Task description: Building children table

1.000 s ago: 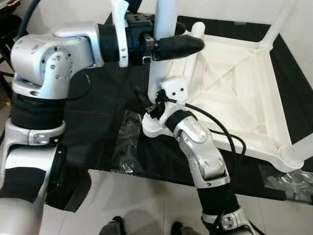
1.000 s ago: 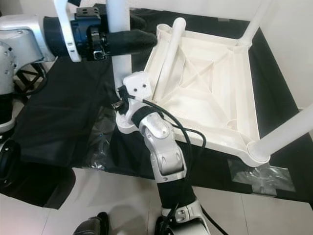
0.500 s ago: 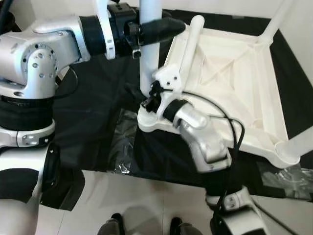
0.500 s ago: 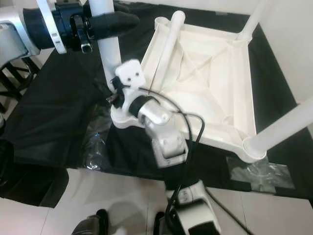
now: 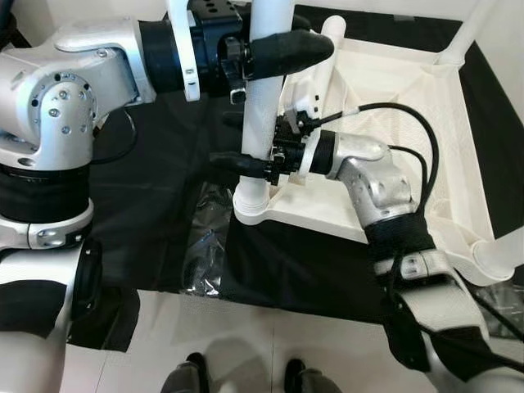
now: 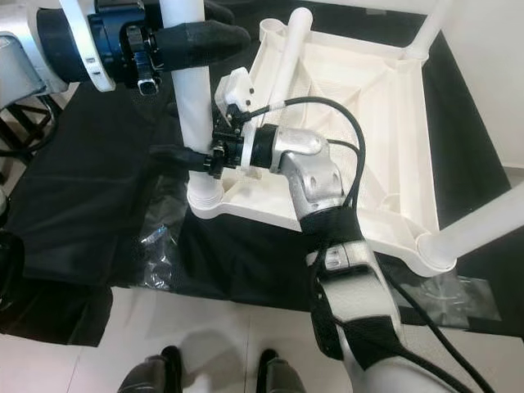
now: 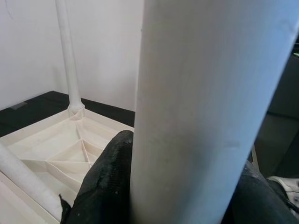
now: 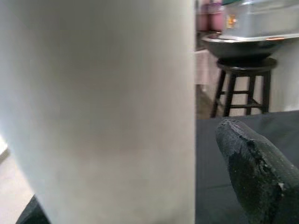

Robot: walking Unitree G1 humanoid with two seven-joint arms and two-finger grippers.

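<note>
**Both grippers on one white leg**

On the black cloth (image 5: 155,213) over the worktable lies the upturned white plastic table top (image 5: 393,139), its ribbed underside facing up. At its near corner socket (image 5: 255,209) a round white table leg (image 5: 264,123) stands upright. The right gripper (image 5: 237,141) reaches in low, its black fingers (image 5: 233,161) spread to either side of the leg, just above the socket. Higher up, the left gripper (image 5: 270,45) has its fingers (image 5: 291,51) closed around the same leg. Farther back, a loose leg (image 5: 319,65) lies across the ribs, and other legs (image 6: 483,221) stand at the corners.
</note>
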